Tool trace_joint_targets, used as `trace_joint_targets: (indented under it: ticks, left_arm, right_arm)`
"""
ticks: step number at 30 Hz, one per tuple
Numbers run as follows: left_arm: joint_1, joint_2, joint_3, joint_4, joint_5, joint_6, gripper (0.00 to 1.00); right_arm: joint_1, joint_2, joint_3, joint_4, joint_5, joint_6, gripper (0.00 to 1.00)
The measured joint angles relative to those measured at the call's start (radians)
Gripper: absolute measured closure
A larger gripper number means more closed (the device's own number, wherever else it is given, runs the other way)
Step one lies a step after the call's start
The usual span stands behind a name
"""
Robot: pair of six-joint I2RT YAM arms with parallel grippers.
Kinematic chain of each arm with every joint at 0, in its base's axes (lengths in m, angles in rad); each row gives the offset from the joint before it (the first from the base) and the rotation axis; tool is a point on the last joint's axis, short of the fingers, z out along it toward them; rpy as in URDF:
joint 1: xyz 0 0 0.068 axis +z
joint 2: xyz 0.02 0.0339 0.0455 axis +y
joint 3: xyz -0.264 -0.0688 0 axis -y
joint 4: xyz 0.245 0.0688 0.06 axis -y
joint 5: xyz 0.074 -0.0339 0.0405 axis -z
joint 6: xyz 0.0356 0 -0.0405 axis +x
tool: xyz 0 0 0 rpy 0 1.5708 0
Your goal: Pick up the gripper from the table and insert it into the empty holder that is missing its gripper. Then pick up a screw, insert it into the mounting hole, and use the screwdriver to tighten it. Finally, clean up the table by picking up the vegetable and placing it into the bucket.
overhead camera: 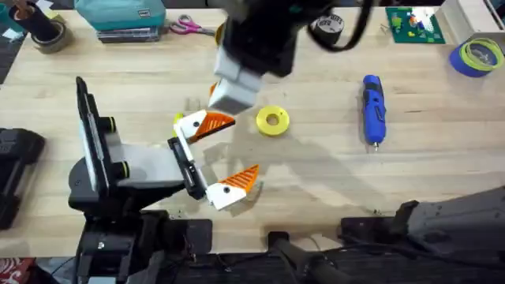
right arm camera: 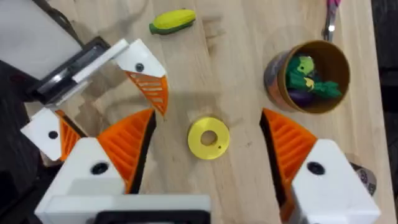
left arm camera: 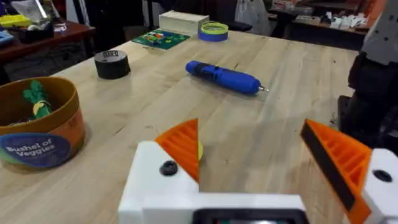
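Right under the overhead camera, the right gripper (right arm camera: pixel 205 168) hung wide open above a flat yellow ring (right arm camera: pixel 208 138), holding nothing. Close by, the left gripper (overhead camera: pixel 215 156) also stood wide open and empty, with orange tips on both white holders (overhead camera: pixel 225 194). Off to the right, the blue screwdriver (overhead camera: pixel 372 108) lay alone on the table (overhead camera: pixel 316 173). Farther away stood the bucket (right arm camera: pixel 309 76), with toy veggies inside.

One camera sits high above the pale wooden counter (overhead camera: pixel 331 170) and looks down and forward. The left wrist camera sits low, looking across the counter, close up. The right wrist camera looks straight down from higher. All three see the flat yellow plastic ring (overhead camera: pixel 272 120) (left arm camera: pixel 199 150) (right arm camera: pixel 208 137).
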Motion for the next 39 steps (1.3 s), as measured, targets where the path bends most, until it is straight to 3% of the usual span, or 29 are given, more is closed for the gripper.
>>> trace_joint_targets:
  ticks: [10, 17, 28, 36, 39]
  left_arm:
    - [0.000, 0.000, 0.000, 0.000, 0.000, 0.000, 0.015]
    - [0.000, 0.000, 0.000, 0.000, 0.000, 0.000, 0.015]
    - [0.000, 0.000, 0.000, 0.000, 0.000, 0.000, 0.015]
    - [0.000, 0.000, 0.000, 0.000, 0.000, 0.000, 0.015]
    - [0.000, 0.000, 0.000, 0.000, 0.000, 0.000, 0.015]
  right_arm:
    - [-0.219, -0.072, -0.042, -0.019, -0.233, -0.049, 0.004]
    - [-0.317, -0.212, -0.340, 0.149, -0.386, -0.150, 0.005]
    - [-0.513, -0.419, -0.838, 0.362, -0.760, -0.357, 0.004]
    - [-0.668, -0.431, -0.998, 0.367, -1.073, -0.593, 0.004]
    - [-0.703, -0.431, -1.007, 0.371, -1.121, -0.645, 0.004]
